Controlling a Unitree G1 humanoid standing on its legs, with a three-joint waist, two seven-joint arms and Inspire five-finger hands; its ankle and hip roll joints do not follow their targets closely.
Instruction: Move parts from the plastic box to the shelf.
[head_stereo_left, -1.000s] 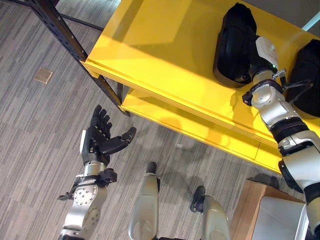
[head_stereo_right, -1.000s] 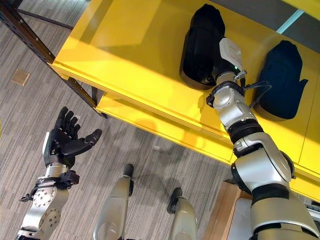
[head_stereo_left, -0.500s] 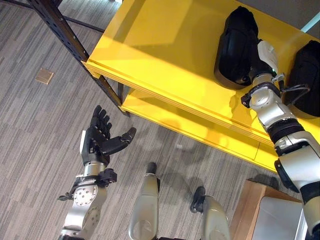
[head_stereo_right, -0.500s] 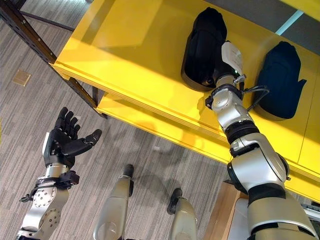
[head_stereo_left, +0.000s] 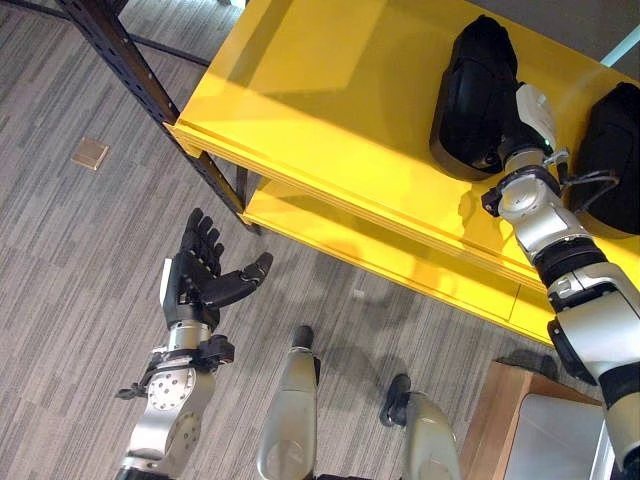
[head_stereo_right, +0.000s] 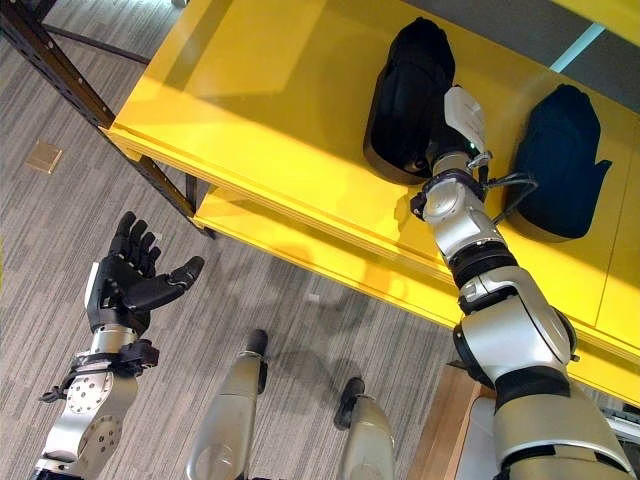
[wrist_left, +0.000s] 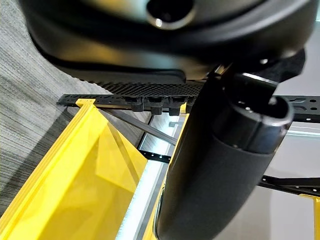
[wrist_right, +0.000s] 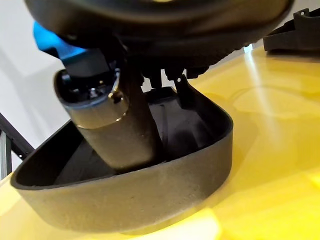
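A big yellow shelf (head_stereo_left: 330, 110) has two black parts on it. One part (head_stereo_left: 473, 95) sits near the middle of the shelf. It is dark and hollow, like a deep bowl with a thick rim, and its open side faces up. The other part (head_stereo_right: 558, 160) lies just beside it, farther toward the right end of the shelf, and the two do not touch.

The right arm reaches up over the front edge of the shelf. The right hand (head_stereo_right: 455, 120) is at the first part, and its thumb (wrist_right: 117, 130) goes inside the hollow. Its fingers are hidden behind the part, so I cannot tell how they sit.

The left hand (head_stereo_left: 200, 280) is low, out in front of the shelf, over the grey floor (head_stereo_left: 60, 250). It is spread wide, palm facing inward, and holds nothing.
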